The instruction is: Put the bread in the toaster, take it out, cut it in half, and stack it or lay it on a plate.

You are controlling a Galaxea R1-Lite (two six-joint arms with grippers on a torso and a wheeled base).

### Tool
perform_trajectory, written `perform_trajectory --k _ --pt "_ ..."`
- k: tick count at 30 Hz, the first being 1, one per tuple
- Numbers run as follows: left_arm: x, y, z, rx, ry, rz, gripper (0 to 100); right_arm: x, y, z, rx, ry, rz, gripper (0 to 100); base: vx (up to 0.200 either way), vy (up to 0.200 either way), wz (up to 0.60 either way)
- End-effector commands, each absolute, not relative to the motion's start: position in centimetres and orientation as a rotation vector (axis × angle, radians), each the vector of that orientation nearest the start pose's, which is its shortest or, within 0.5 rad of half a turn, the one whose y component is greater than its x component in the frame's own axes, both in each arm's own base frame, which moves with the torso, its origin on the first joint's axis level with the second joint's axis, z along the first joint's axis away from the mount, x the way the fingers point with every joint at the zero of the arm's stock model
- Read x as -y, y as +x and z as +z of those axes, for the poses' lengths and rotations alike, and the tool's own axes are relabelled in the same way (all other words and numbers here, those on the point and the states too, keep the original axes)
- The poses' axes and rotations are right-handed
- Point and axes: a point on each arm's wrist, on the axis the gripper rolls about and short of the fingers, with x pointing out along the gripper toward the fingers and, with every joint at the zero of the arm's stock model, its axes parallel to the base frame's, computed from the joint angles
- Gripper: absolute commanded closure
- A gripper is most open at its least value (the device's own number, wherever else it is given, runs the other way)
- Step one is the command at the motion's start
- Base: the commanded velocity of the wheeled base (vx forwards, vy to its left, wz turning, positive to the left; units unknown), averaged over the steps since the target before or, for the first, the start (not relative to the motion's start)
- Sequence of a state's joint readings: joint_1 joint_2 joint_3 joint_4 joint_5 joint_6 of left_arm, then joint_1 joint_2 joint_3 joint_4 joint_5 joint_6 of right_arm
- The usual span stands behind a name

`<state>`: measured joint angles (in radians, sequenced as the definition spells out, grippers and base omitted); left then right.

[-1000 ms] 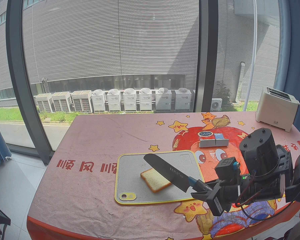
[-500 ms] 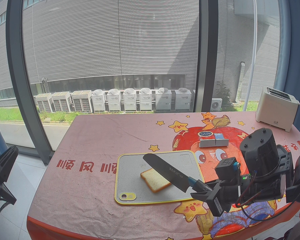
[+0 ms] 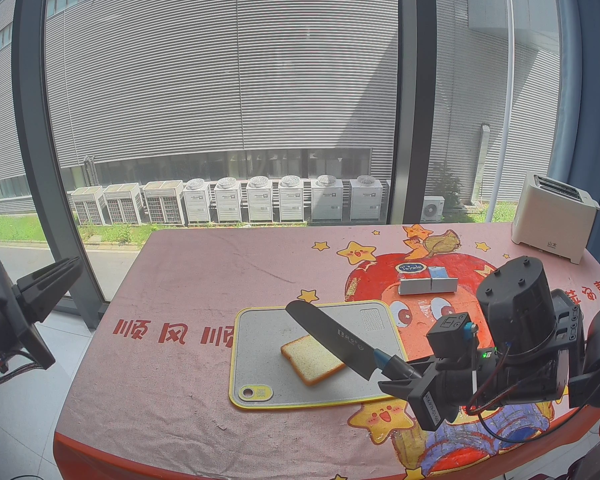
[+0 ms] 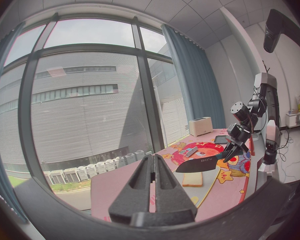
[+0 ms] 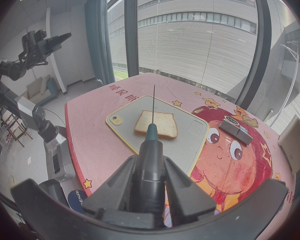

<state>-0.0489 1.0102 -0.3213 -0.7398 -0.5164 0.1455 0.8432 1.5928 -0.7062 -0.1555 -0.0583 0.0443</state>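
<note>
The bread (image 3: 311, 360), a single slice, lies flat on the grey, yellow-rimmed cutting board (image 3: 267, 341) near the front of the pink table (image 3: 200, 268). The right gripper (image 3: 401, 378) has its fingers clamped around the handle of a dark knife (image 3: 337, 341), whose blade slants over the slice; whether the edge touches the bread cannot be told. The left gripper (image 4: 152, 158) is raised beyond the table's left side, fingers pressed together with nothing between them. The white toaster (image 3: 553, 217) stands at the far right corner, well apart from the board, its slots too distant to see into. A small grey block (image 3: 427, 281) sits between the board and the toaster.
</note>
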Motion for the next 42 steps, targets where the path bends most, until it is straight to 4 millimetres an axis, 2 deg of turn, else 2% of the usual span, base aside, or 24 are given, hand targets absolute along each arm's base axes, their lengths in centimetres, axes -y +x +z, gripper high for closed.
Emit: perform_trajectory --k 1,7,12,14,15,17,20,21,28,37,42 --pt "3.6 15.4 20.8 0.031 0.134 -0.67 100 -18.9 16.9 14.4 -0.688 -0.289 0.731 100 0.0 0.0 0.0" --pt "5.6 17.3 20.8 0.005 0.133 -0.772 100 -19.0 16.9 14.2 -0.69 -0.294 0.724 100 0.0 0.0 0.0" --pt "8.2 18.7 20.4 -0.031 0.12 -0.889 100 -19.4 16.8 13.9 -0.692 -0.312 0.701 100 0.0 0.0 0.0" --pt "8.4 19.0 20.3 -0.04 0.119 -0.893 100 -19.5 16.8 13.8 -0.693 -0.313 0.701 100 0.0 0.0 0.0" --pt "8.9 20.1 19.7 -0.068 0.121 -0.893 100 -19.5 16.8 13.8 -0.696 -0.315 0.702 100 0.0 0.0 0.0" --pt "9.2 20.9 19.4 -0.085 0.125 -0.896 100 -19.6 16.8 13.7 -0.697 -0.316 0.703 100 0.0 0.0 0.0" --pt "9.4 21.2 19.4 -0.084 0.125 -0.899 100 -19.6 16.8 13.7 -0.697 -0.316 0.703 100 0.0 0.0 0.0" --pt "9.9 22.4 19.4 -0.075 0.126 -0.903 100 -19.8 16.8 13.5 -0.705 -0.321 0.706 100 0.0 0.0 0.0" --pt "12.3 25.1 19.1 -0.039 0.125 -0.939 100 -19.8 16.8 13.5 -0.704 -0.319 0.707 100 0.0 0.0 0.0" --pt "16.0 26.6 17.6 -0.077 0.136 -1.006 100 -19.8 17.0 13.6 -0.699 -0.315 0.701 100 0.0 0.0 0.0" --pt "17.1 27.3 17.3 -0.079 0.138 -1.0 100 -19.7 17.1 13.6 -0.701 -0.314 0.696 100 0.0 0.0 0.0"
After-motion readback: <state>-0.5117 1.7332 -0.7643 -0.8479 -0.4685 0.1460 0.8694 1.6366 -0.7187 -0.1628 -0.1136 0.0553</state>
